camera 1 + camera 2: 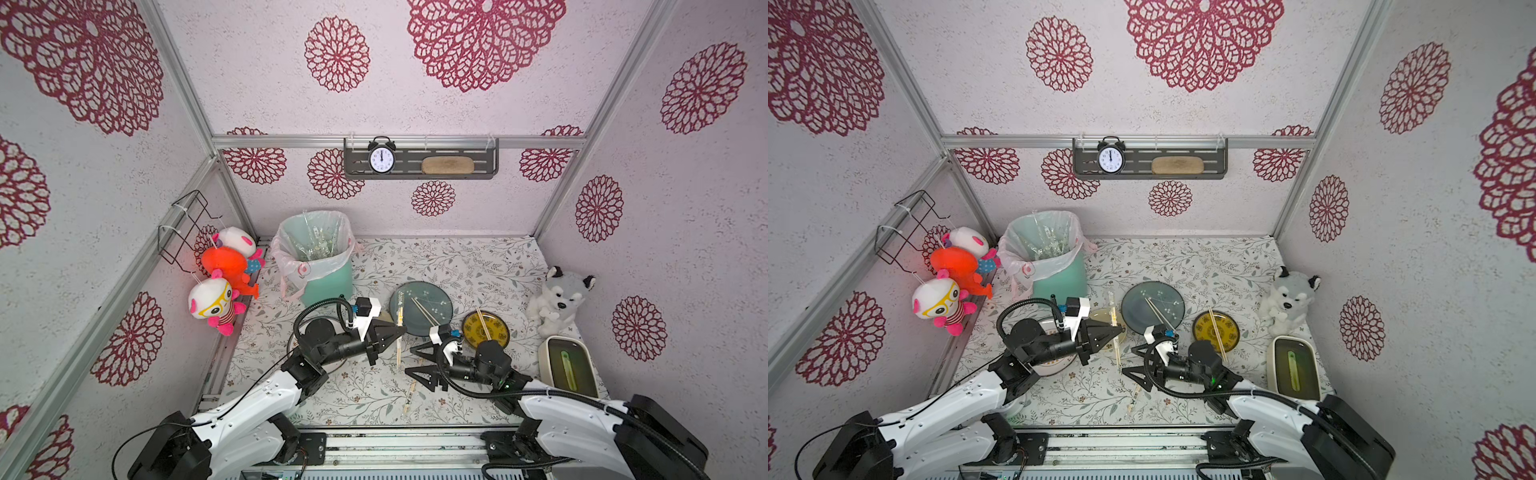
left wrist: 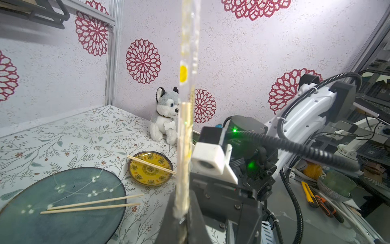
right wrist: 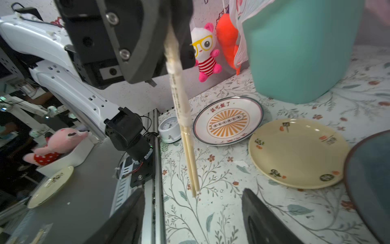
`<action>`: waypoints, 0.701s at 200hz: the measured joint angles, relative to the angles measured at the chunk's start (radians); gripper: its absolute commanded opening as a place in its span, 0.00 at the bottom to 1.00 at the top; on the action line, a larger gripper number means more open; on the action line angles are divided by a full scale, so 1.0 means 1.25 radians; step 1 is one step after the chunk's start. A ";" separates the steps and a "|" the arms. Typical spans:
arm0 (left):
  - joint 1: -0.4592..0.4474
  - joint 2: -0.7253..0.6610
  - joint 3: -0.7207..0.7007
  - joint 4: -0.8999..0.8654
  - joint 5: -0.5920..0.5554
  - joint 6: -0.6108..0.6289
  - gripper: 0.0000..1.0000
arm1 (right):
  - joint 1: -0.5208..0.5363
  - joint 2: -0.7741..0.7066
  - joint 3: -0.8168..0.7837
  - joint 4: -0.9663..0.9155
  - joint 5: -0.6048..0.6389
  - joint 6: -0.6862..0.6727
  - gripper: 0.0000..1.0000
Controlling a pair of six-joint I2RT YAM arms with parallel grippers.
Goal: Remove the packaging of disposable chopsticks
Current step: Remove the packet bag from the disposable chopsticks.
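Note:
My left gripper is shut on the packaging, a clear sleeve that stands crosswise to its fingers. A pair of disposable chopsticks sticks partway out of the sleeve's lower end. The tips of these sticks hang well above the table. My right gripper is open, close to those tips and touching nothing. One bare pair lies on the blue-grey plate and another on the yellow plate. A wrapped pair lies near the front edge.
A teal bin with a pinkish liner holds several clear sleeves at the back left. A cream plate and a white plate lie under the left arm. A plush husky and a white container stand at the right.

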 measured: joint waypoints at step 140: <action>-0.001 -0.031 -0.018 0.005 0.008 -0.002 0.00 | 0.006 0.200 0.066 0.221 -0.090 0.051 0.21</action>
